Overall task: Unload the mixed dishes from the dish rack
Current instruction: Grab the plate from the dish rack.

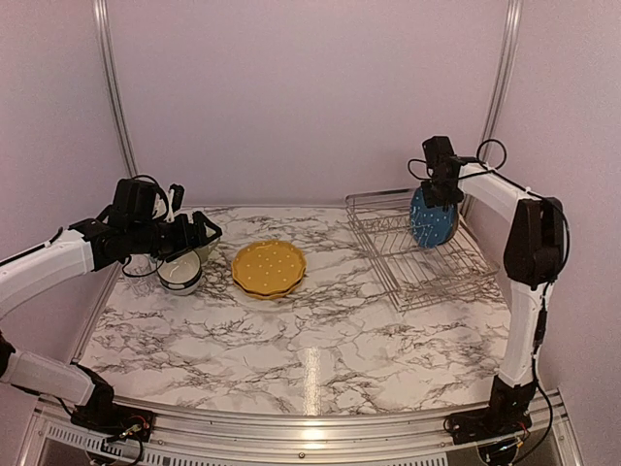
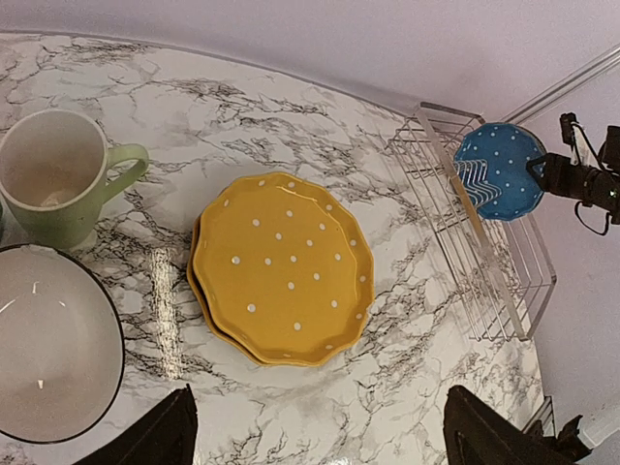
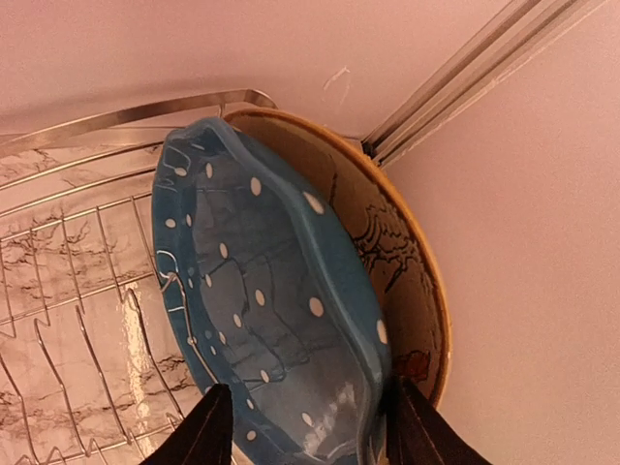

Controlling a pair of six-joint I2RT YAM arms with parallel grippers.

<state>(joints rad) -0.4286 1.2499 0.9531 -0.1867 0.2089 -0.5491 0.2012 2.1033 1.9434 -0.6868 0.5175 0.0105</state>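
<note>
Right gripper (image 3: 310, 389) straddles blue dotted plate (image 3: 281, 310) mid-frame; cannot tell if clamped. Left gripper (image 2: 320, 399) gapes empty, bottom edge.

You will find no readable text, label, brand, number or sign in any view. The blue scalloped ceramic plate (image 3: 262, 291) carries only white dots, as does the mustard-yellow scalloped ceramic plate (image 2: 286, 266). The cream round plate (image 3: 397, 262) shows a dark branch drawing, with no lettering.
</note>
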